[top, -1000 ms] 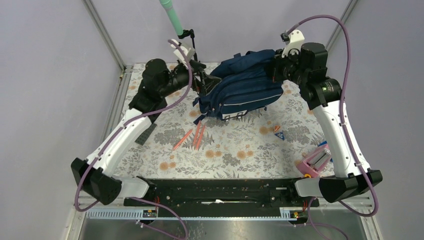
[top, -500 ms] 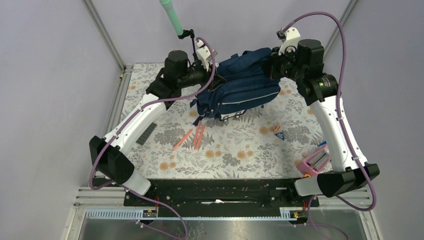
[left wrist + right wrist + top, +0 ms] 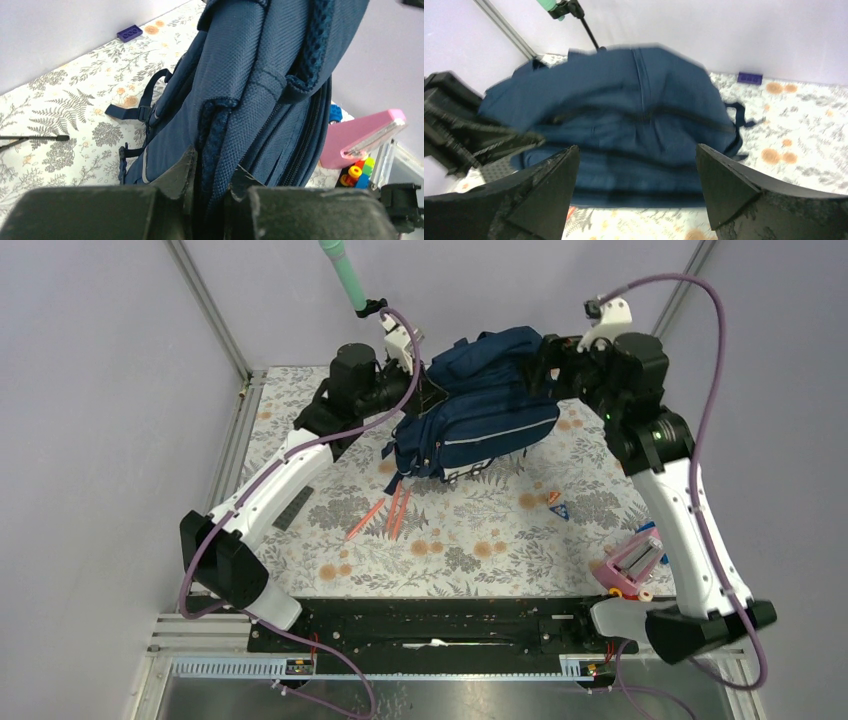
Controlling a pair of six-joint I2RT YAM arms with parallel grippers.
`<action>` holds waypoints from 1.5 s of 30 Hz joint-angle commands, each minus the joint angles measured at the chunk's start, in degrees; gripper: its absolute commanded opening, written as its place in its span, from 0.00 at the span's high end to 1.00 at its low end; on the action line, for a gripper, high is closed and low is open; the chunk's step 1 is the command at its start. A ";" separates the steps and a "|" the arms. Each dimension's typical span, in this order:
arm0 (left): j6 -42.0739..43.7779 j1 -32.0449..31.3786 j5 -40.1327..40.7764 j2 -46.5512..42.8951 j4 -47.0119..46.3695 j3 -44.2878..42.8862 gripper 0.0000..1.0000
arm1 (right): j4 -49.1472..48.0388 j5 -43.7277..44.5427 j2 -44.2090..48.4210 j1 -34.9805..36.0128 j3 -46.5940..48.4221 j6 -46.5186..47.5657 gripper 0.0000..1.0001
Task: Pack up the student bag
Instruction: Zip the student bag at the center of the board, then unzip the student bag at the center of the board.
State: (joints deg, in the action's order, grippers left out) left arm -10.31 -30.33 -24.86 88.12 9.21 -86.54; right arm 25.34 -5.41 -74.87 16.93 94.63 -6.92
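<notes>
Your student bag (image 3: 485, 415) sits at the far middle of the table (image 3: 480, 560), long axis left to right (left end lower). Your left gripper (image 3: 212, 175) is clamped on its padded edge. Your right gripper (image 3: 636, 165) gapes wide at its right end, gripping nothing. Bare tabletop lies nearside, past the red pencils (image 3: 385, 512)

A robotics lab test cell: plain pale lilac enclosure walls (image 3: 100, 390), bare aluminium frame posts (image 3: 210, 310), cabled white-and-black robot arms (image 3: 270, 490) bolted to a black metal rail (image 3: 430, 625), and a floral-cloth-covered table (image 3: 470, 540).
</notes>
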 commanded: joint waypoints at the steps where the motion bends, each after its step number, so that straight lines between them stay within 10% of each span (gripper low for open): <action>1: -9.90 2.91 5.95 -1.90 -7.32 -1.82 1.00 | -4.80 -1.10 9.42 0.53 -8.23 -10.15 0.06; 11: -20.64 7.23 4.41 -1.29 -16.82 -0.65 1.00 | -4.28 -5.34 14.62 9.71 -18.98 -17.32 0.09; 23: -22.47 7.47 3.03 -0.18 -18.39 -0.96 1.00 | -20.94 13.95 10.05 31.42 -26.51 -20.76 0.20; 32: -21.56 7.90 3.02 -0.40 -17.65 -1.62 1.00 | -32.43 21.70 -0.49 32.16 -28.59 -25.89 0.44; 45: -22.04 8.18 1.81 -0.07 -17.39 -2.24 1.00 | -43.61 29.66 -4.75 32.11 -35.21 -32.49 0.44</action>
State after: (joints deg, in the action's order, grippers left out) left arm -30.11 -22.81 -21.65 89.54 2.48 -85.67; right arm -11.29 20.56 -78.43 48.75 59.81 -37.08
